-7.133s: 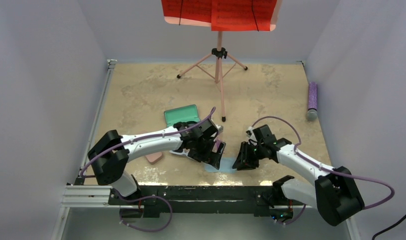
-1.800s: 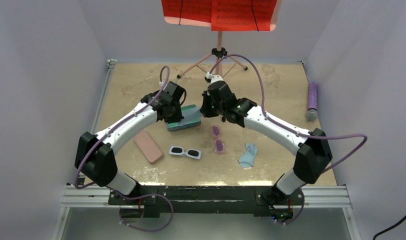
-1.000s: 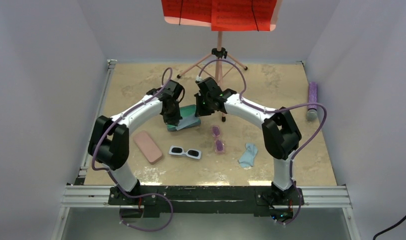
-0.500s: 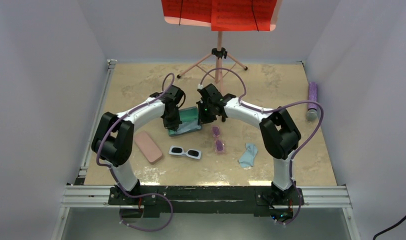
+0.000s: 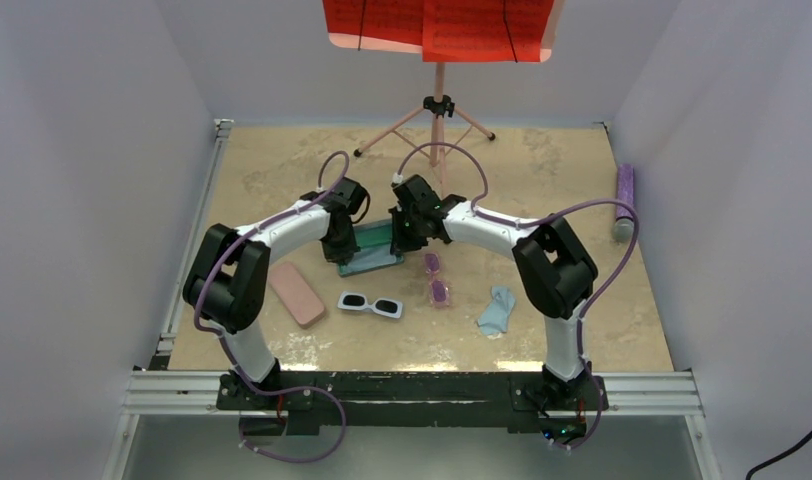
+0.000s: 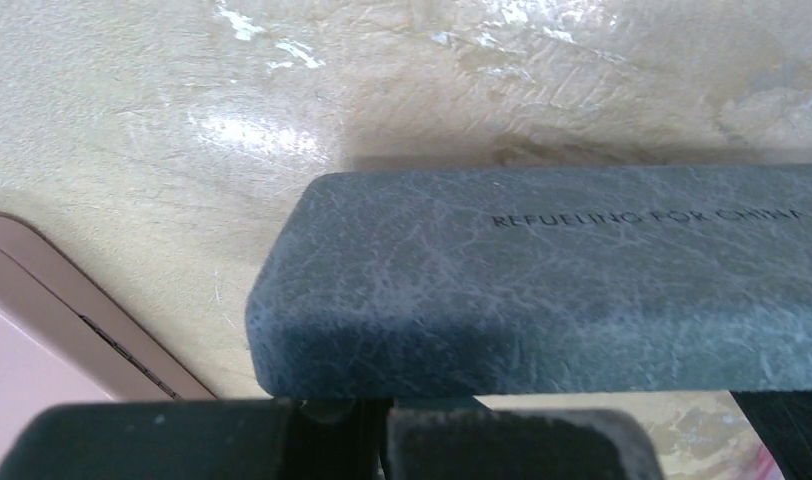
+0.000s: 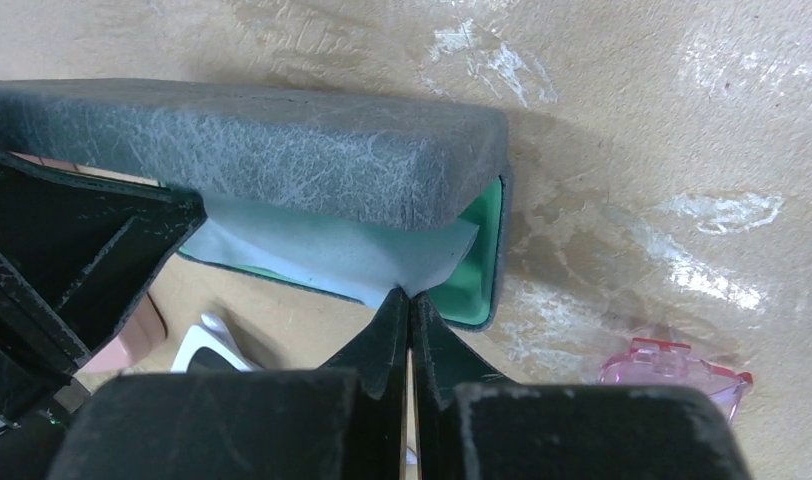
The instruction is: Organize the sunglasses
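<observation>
The white sunglasses and the pink-purple sunglasses lie on the table, apart from both grippers. Behind them sits a grey-blue case with a green lining, its lid raised a little. A light blue cloth lies inside it. My right gripper is shut on that cloth's corner at the case's right end. My left gripper is shut, its tips against the case's left end under the lid. The white frame and pink frame show low in the right wrist view.
A pink case lies left of the white pair and a second light blue cloth right of the pink pair. A pink music stand stands at the back. A purple cylinder lies by the right wall.
Both grippers have closed in on the case from its two ends. The case's green inside now shows less. The sunglasses have not moved.
</observation>
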### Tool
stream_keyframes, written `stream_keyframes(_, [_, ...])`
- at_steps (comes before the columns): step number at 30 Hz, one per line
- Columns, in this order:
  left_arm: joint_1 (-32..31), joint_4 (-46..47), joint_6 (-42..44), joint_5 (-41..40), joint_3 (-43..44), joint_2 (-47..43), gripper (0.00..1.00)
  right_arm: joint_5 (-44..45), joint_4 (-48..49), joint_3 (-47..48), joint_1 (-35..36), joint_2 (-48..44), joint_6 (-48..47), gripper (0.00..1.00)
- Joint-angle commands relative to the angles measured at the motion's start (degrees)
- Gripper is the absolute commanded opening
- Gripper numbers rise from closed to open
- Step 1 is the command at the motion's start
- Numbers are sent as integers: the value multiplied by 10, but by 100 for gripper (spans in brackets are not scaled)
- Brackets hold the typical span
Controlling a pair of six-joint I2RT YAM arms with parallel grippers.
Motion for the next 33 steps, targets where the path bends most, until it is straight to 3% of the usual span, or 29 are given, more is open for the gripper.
stream_keyframes(1, [4,11,-19,-47,-7,-21,0,33,28,-5,7,9,21,0])
stream_keyframes(11, [4,11,-28,-29,-11,-8,0,62,24,-5,10,17,33,1])
stream_keyframes(15, [4,6,-31,-20,-9,-16,5,62,22,-5,12,13,35,15])
stream_keyframes(17, [4,5,-31,-14,-7,-24,19,73,24,-6,14,8,35,21])
stream_keyframes(18, [4,5,-31,-12,-8,-28,66,72,24,-7,15,6,35,23])
stream_keyframes(19, [4,4,-32,-10,-7,-30,96,72,26,-7,15,4,35,23])
stream_keyframes(20, [4,3,-33,-8,-7,-32,99,70,26,-7,16,1,35,24])
stream_keyframes(33, [3,-3,-38,3,-24,-94,100,80,49,-30,19,-41,39,36])
